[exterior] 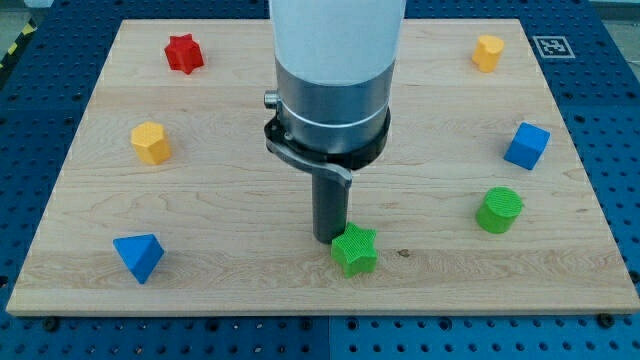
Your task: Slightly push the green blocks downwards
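The green star block [355,249] lies low on the table [250,290], a little to the view's right of the middle. The green cylinder block [499,210] stands further to the view's right, well apart from it. My tip [329,238] rests just at the upper left edge of the star, touching it or almost touching; I cannot tell which. There is no claw on this arm, only the rod, so nothing is apart or together.

To do the step well, I think the tip should first be centred above the star, because a push from the upper left would send it sideways to the view's right. The push must be short, since the table's bottom edge is near. After that the cylinder needs the same gentle push. The blue block [527,146] above it is near, so the tip should pass between them carefully.
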Available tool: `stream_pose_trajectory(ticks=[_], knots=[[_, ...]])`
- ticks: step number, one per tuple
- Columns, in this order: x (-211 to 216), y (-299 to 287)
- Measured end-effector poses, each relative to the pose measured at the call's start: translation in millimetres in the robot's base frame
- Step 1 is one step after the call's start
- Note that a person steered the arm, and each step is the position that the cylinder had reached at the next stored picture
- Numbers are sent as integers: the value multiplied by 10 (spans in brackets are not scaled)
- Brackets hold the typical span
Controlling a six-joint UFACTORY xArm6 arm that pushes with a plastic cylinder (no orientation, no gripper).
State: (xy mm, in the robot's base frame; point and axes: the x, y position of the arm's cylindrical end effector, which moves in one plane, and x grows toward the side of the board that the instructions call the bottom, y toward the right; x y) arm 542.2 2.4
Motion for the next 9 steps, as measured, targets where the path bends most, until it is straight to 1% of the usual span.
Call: stream_pose_trajectory(ticks=[1,2,3,4,5,6,7,8,9], knots=[[-399,87],[-473,702],[-377,1305],[-98,1748],[-1,1930],[-189,1910],[-349,2180],[-325,2395],[1,2401]])
